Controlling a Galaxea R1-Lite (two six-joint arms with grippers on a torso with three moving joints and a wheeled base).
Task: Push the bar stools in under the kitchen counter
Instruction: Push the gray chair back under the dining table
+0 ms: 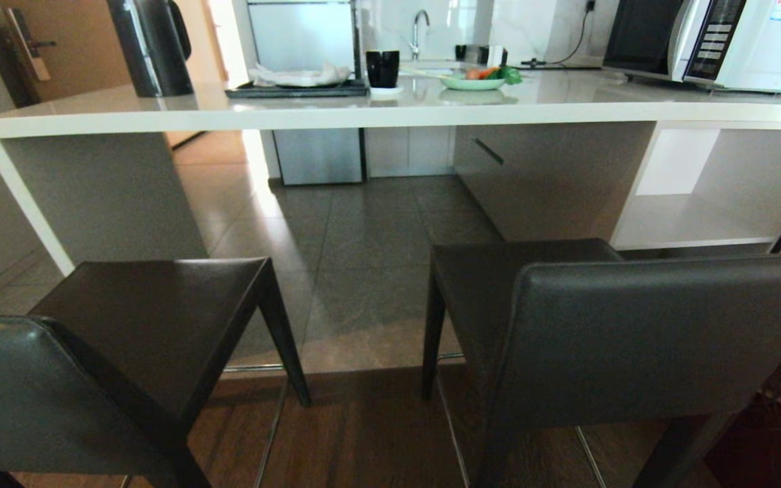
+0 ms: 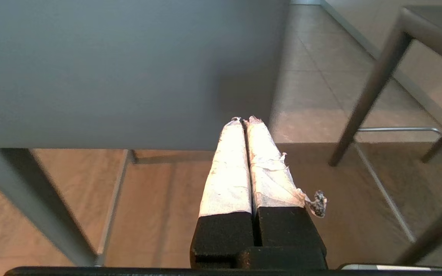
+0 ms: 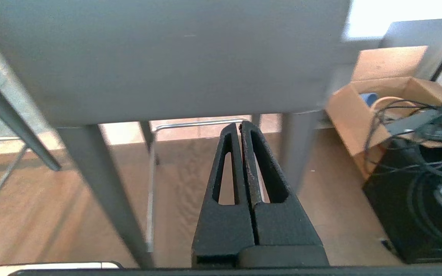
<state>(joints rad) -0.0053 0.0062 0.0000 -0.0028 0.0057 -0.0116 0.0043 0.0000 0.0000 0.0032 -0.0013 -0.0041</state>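
Two bar stools stand side by side in front of the kitchen counter (image 1: 363,115), backrests toward me, seats short of its edge. The left stool (image 1: 146,318) and the right stool (image 1: 634,325) have dark seats and grey leather backs. Neither arm shows in the head view. My left gripper (image 2: 244,119), its fingers wrapped in white tape, is shut and empty, low behind the left stool's backrest (image 2: 109,69). My right gripper (image 3: 241,123), black, is shut and empty behind the right stool's backrest (image 3: 167,57).
On the counter stand a kettle (image 1: 153,44), a dark tray (image 1: 295,88), a black mug (image 1: 382,68), a plate of vegetables (image 1: 475,83) and a microwave (image 1: 716,41). White shelving (image 1: 695,220) sits under its right part. A cardboard box (image 3: 378,99) and cabled black equipment (image 3: 428,191) lie to the right.
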